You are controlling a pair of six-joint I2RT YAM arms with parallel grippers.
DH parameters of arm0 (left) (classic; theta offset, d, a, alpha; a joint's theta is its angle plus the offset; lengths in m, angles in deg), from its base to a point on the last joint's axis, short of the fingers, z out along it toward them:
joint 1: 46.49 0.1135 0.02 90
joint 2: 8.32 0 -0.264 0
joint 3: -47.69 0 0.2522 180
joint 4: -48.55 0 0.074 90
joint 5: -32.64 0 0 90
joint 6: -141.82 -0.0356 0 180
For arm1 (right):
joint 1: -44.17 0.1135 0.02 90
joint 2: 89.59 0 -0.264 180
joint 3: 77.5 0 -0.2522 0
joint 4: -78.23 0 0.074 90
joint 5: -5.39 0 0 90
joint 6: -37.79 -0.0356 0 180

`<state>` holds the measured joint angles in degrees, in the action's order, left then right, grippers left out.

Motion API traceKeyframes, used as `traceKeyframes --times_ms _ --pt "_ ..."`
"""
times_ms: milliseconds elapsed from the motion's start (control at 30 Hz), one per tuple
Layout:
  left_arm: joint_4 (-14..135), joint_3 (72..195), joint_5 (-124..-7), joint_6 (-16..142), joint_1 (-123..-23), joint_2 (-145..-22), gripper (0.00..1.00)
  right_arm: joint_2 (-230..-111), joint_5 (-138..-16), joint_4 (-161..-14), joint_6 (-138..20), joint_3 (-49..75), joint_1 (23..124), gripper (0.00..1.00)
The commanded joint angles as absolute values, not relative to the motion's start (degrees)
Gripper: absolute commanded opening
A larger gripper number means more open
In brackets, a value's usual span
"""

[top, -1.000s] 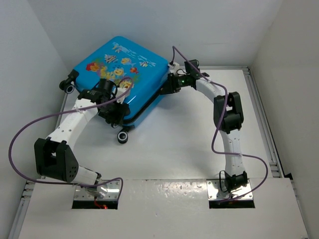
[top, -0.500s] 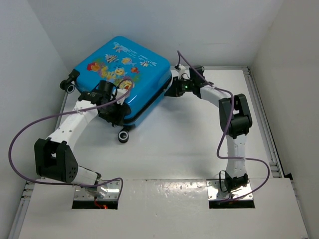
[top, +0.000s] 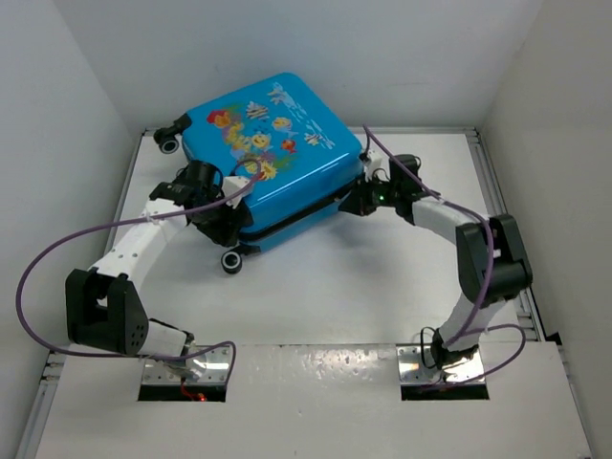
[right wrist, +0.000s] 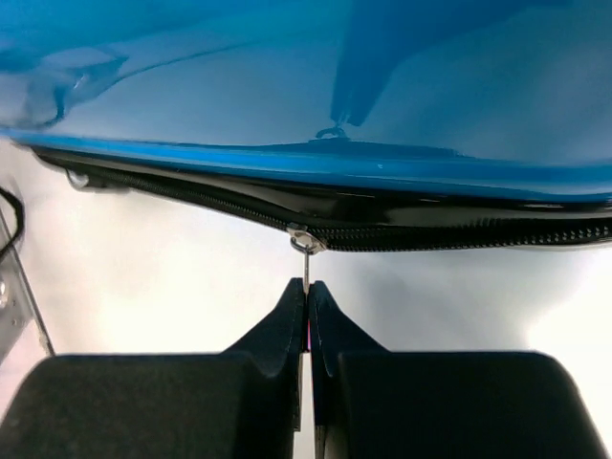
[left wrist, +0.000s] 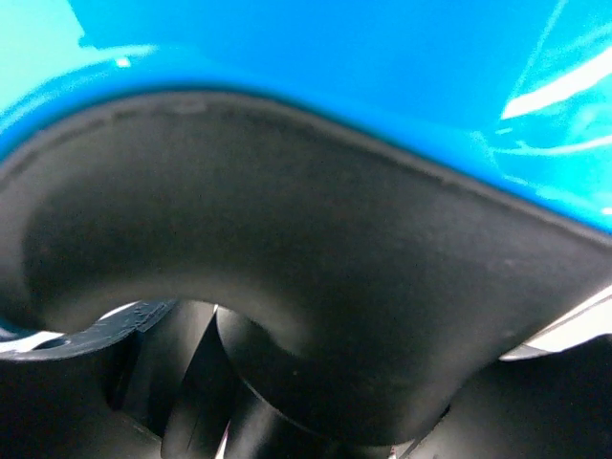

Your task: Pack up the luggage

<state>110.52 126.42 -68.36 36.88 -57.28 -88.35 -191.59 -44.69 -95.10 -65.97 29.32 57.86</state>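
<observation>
While its two fingers press flat together with no gap showing, the right gripper pinches the thin metal zipper pull, which hangs from the slider on the black zipper. That zipper runs along the side of the luggage, just under the glossy blue shell, and white table shows beneath it. From above, this gripper meets the near right side of the case, with its arm bent round from the right.

The left gripper sits tight against the near left corner of the case, just above a black wheel. Its wrist camera is filled by blue shell and a dark rounded moulding, so I cannot tell how far its fingers are apart or whether they grip anything.

The luggage lies flat on the far left half of the table, fish prints facing up, turned at an angle. A second wheel juts out at its far left corner, near the wall.
</observation>
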Motion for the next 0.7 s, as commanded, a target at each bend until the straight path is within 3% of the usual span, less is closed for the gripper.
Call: traceKeyframes --times_ms 0,133,267,367,567,667 --pt "108.2 124.6 -67.4 37.0 -56.0 -89.8 0.67 -180.8 -42.2 -90.4 -62.0 36.2 58.7 0.0" --pt "107.1 124.6 -67.4 35.6 -54.9 -89.8 0.54 -174.3 -50.3 -94.0 -63.9 44.2 60.2 0.0" --pt "105.5 124.6 -67.4 34.9 -53.1 -91.8 0.29 -168.9 -63.6 -102.9 -69.4 52.0 60.5 0.0" --pt "104.2 125.1 -64.7 34.9 -50.6 -94.2 0.18 -164.1 -70.9 -102.9 -70.6 55.2 60.3 0.0" --pt "101.9 131.1 -58.9 37.2 -43.7 -104.4 0.0 -155.3 -77.7 -99.1 -69.5 59.0 57.8 0.0" --pt "101.2 135.4 -56.1 37.8 -40.2 -109.8 0.0 -153.5 -79.1 -98.2 -68.9 59.6 55.5 0.0"
